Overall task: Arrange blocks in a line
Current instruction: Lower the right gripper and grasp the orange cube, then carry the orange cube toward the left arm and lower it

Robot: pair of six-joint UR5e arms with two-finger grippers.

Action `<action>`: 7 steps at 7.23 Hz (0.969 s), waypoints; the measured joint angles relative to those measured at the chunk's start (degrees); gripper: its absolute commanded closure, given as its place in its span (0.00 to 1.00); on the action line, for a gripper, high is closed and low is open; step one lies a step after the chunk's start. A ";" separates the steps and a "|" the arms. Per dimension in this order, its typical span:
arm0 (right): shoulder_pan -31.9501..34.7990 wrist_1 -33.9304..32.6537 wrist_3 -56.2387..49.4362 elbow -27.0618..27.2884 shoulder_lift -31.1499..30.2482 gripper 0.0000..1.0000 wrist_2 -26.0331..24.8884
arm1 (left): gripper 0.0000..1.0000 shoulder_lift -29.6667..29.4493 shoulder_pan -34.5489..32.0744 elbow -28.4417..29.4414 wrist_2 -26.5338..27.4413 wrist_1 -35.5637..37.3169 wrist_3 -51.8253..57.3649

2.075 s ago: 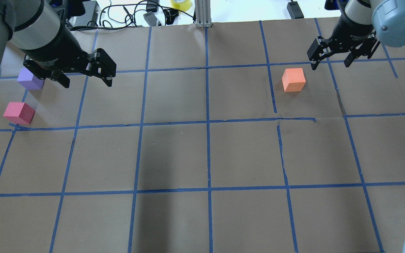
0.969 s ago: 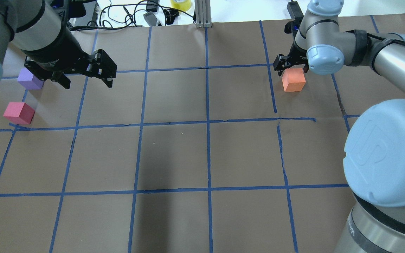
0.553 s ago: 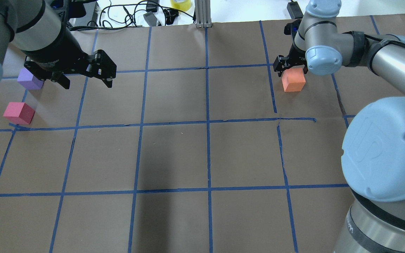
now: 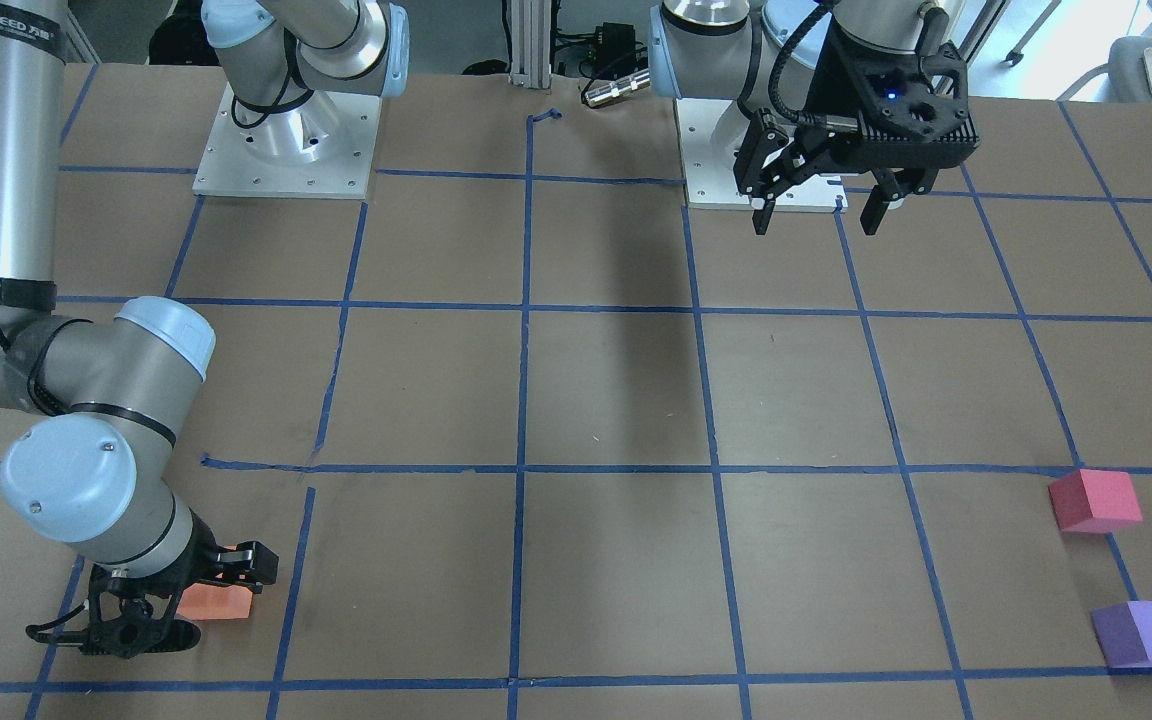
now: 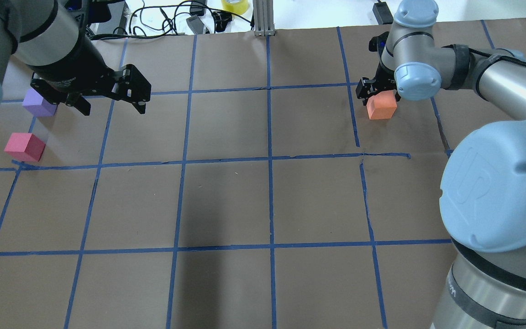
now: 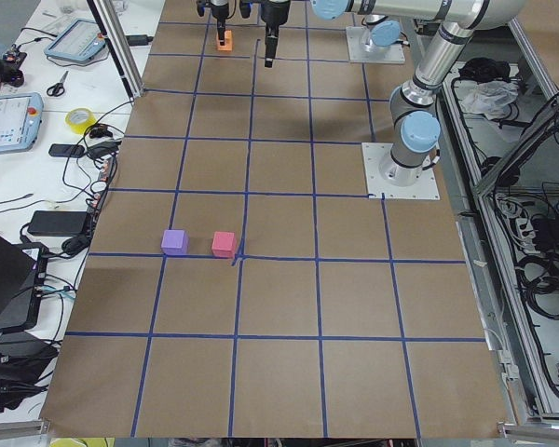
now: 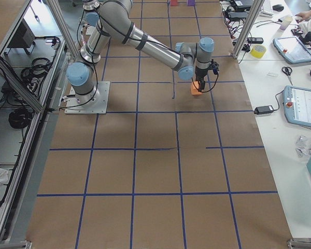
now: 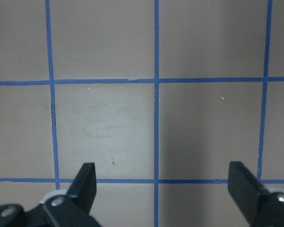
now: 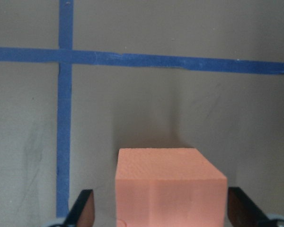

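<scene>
The orange block (image 5: 381, 107) sits on the brown paper at the far right. My right gripper (image 5: 378, 94) is lowered over it and open. In the right wrist view the orange block (image 9: 170, 187) stands between the two fingers (image 9: 83, 208) with small gaps on both sides. My left gripper (image 5: 113, 108) is open and empty, held above the table at the far left. The purple block (image 5: 37, 103) lies just left of it, partly hidden by the wrist. The pinkish-red block (image 5: 24, 147) lies nearer, apart from the purple one. The left wrist view shows only paper and tape lines.
Blue tape lines (image 5: 270, 160) grid the brown paper. Cables, a yellow tape roll (image 5: 234, 5) and a metal post (image 5: 263, 18) lie beyond the far edge. My right arm's elbow (image 5: 500, 183) covers the near right of the overhead view. Both arm bases (image 4: 281, 150) stand at my side.
My right arm has swung in from the far right and lowered its open gripper around the orange block. The left arm and all three blocks have not moved.
</scene>
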 measured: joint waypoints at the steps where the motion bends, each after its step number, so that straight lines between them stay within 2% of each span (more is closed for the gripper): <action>1: -0.03 0.00 -0.06 0.01 0.72 0.13 -0.02 | 0.00 0.09 0.00 0.01 0.06 -0.02 0.06; 2: -0.10 -0.06 -0.29 -0.01 1.24 0.77 0.02 | 0.00 0.26 0.00 0.04 0.13 -0.03 0.08; 3: -0.17 -0.11 -0.58 -0.24 1.52 1.00 0.12 | 0.00 0.42 0.00 0.07 0.18 -0.04 0.08; 7: 0.66 1.99 2.76 -1.40 -0.25 1.00 0.67 | 0.00 0.64 0.13 0.10 0.42 -0.06 0.12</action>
